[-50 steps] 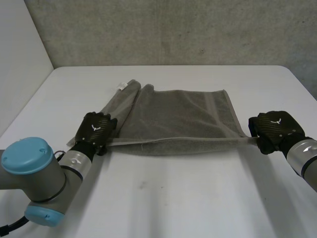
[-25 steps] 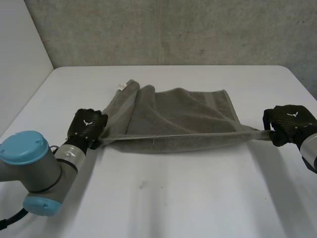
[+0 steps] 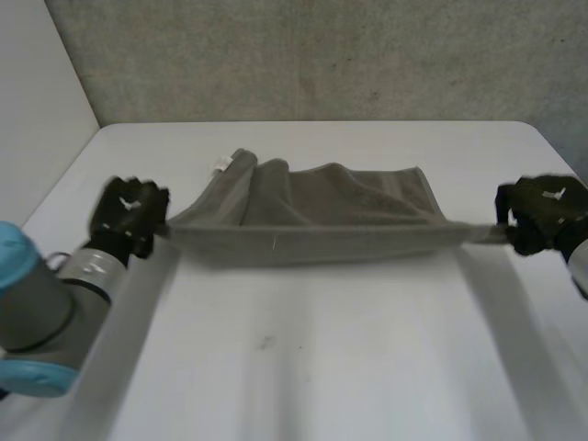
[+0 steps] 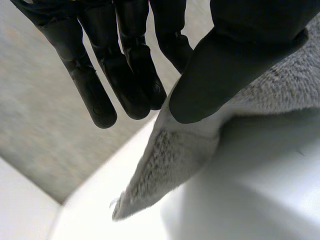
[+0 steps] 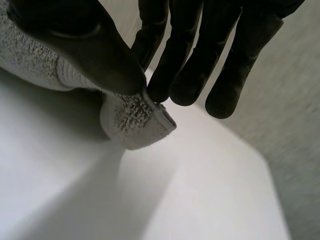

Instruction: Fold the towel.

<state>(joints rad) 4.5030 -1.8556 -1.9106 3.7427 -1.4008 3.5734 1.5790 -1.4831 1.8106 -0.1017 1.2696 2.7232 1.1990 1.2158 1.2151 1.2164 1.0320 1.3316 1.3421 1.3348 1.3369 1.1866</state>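
A grey towel point(image 3: 312, 216) hangs stretched between my two hands above the white table point(image 3: 303, 367), its near edge pulled taut and its far part bunched in folds on the table. My left hand point(image 3: 129, 213) pinches the towel's near left corner point(image 4: 165, 160) between thumb point(image 4: 235, 55) and fingers point(image 4: 125, 75). My right hand point(image 3: 542, 213) pinches the near right corner point(image 5: 137, 120) between thumb point(image 5: 80, 40) and fingers point(image 5: 200, 55). A small white label point(image 3: 220, 164) shows at the towel's far left end.
A grey wall point(image 3: 303, 55) stands behind the table's far edge. The table's left edge point(image 3: 55, 197) runs close to my left hand, and the right edge lies close beside my right hand.
Both hands have moved apart and upward, pulling the towel's near edge taut and lifting it off the table. The left hand's pinch on its corner has tightened.
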